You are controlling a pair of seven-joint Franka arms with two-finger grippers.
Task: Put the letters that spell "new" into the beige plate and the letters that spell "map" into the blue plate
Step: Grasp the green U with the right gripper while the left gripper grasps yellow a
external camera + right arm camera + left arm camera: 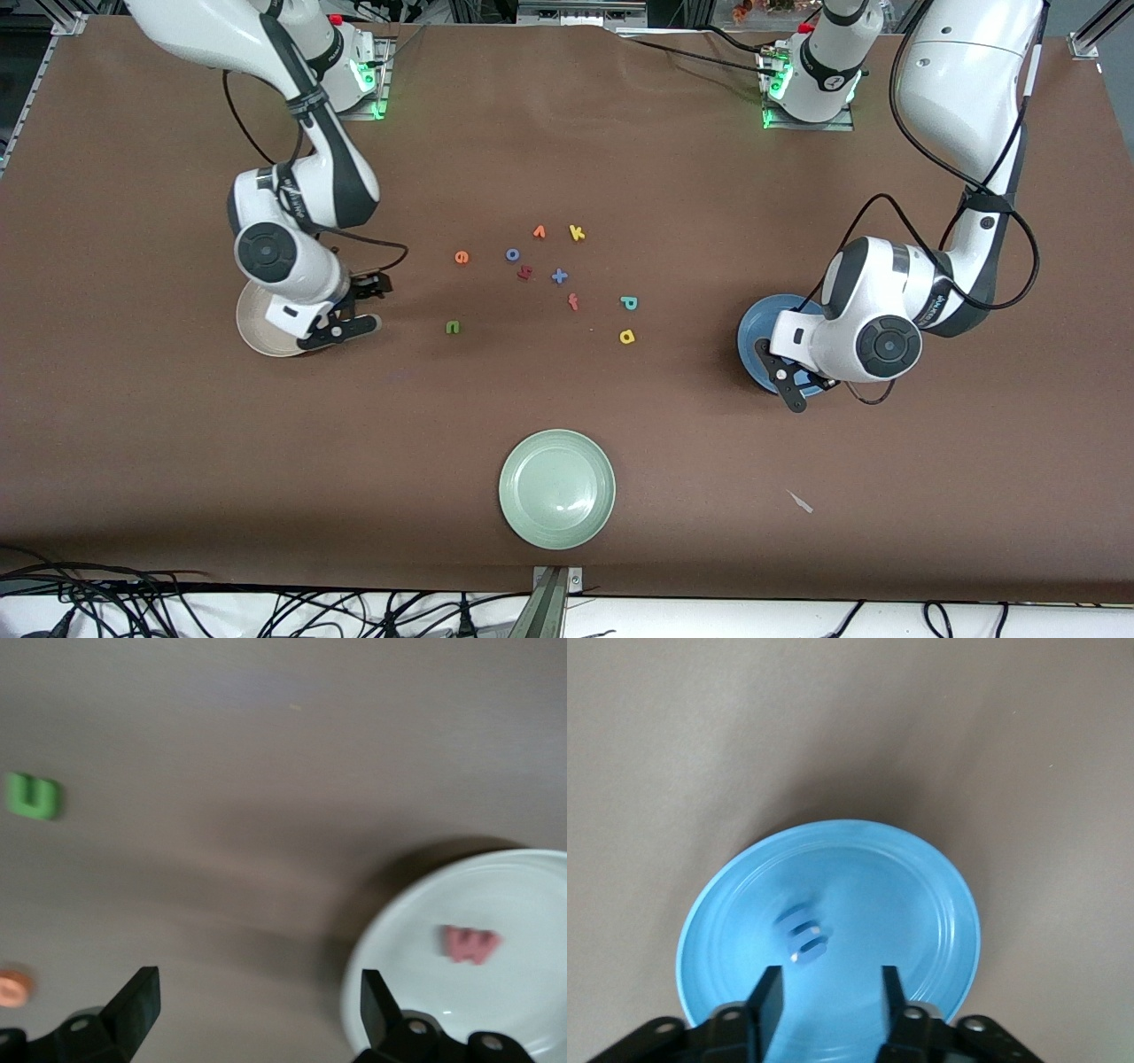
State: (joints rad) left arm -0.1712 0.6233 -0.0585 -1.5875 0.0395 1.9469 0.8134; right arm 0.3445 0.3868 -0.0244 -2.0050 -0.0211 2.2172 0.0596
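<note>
The desk (177, 461) is a wide brown sheet with broad bare stretches along its near edge and at both ends. The beige plate (257, 332) sits toward the right arm's end, and the pink w (471, 944) lies in it, off the rim. The right gripper (350, 310) hangs over the plate's inner edge with its fingers (135, 1003) spread wide and nothing between them. The blue plate (753, 332) sits toward the left arm's end; the blue m (802, 934) lies in it near the middle, and the left gripper (829, 997) hangs low over the plate, partly parted and holding nothing. The remaining letters cluster mid-desk, well apart from both plates: the green n (453, 327) nearest the beige plate, the orange e (462, 257) farther from the camera, the teal p (629, 303) and yellow a (627, 336) close together on the blue plate's side. Among them lie a blue o (512, 254), an orange v (539, 232), a yellow k (577, 233), a red f (573, 302), a blue cross-shaped piece (559, 276) and a reddish letter (524, 272) beside the o. A green plate (556, 488) sits alone near the middle of the near edge, with open desk all round it.
</note>
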